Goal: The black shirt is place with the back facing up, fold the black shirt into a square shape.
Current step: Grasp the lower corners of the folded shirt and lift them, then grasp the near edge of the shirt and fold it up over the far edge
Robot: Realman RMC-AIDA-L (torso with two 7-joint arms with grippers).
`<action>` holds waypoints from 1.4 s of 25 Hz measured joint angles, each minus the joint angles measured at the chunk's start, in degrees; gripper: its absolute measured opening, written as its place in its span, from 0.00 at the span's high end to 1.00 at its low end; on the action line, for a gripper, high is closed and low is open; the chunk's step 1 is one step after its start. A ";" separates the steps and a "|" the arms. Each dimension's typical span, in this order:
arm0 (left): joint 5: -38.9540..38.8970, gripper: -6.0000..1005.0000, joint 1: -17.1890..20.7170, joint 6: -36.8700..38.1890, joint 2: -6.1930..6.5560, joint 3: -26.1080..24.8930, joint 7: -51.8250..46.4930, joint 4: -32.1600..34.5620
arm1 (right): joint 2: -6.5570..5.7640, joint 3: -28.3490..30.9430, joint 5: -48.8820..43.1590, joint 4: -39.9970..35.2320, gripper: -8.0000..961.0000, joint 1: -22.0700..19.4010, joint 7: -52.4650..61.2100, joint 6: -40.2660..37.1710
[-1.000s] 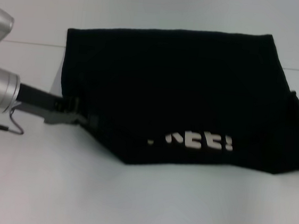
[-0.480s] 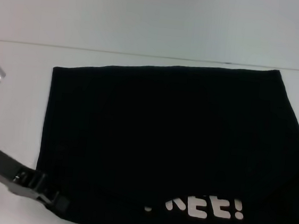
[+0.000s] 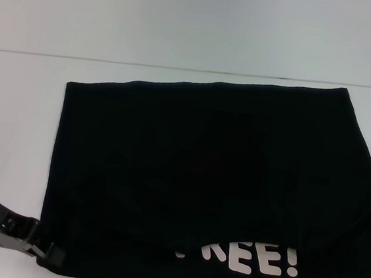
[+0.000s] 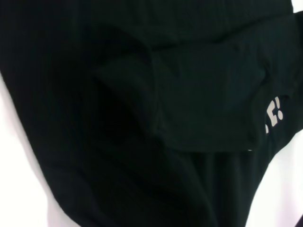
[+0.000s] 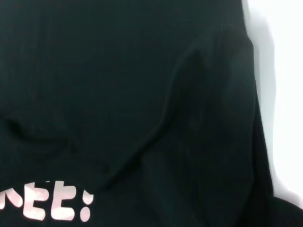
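Shirt: the black shirt (image 3: pixel 207 181) lies spread on the white table (image 3: pixel 184 26), folded into a broad block that fills the near middle and right of the head view.
Lettering: white block letters reading "REE!" (image 3: pixel 246 259) show on the near edge of the shirt, towards the right; their left part is cut off by a fold.
Folds: the left wrist view shows a loose flap of cloth (image 4: pixel 199 94) lying over the layer beneath, with creases beside it; the right wrist view shows soft ridges (image 5: pixel 208 94) running across the cloth near its edge.
Left end effector: the left end effector (image 3: pixel 50 254) sits at the shirt's near left corner, low over the table, touching the cloth edge; whether its fingers are spread or pinching the cloth cannot be told.
Right end effector: not seen in the head view; its wrist camera looks down on the shirt and a strip of table.
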 joint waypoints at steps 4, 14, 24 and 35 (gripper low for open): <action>0.85 0.95 0.02 -0.36 0.03 -0.48 0.17 0.02 | -0.02 0.17 0.12 0.00 0.95 0.09 -0.31 -0.52; -1.67 0.95 -0.77 3.17 0.11 -0.95 4.05 -0.48 | 0.27 4.02 0.75 4.09 0.95 2.74 -5.61 -2.65; -11.04 0.94 -4.80 1.23 2.90 -8.94 2.17 -3.22 | -5.30 14.58 11.25 14.97 0.95 7.21 -11.73 2.14; -14.89 0.94 -12.19 -35.18 3.12 -7.08 -6.48 -12.47 | -3.58 12.43 16.93 28.65 0.95 17.52 -13.61 38.07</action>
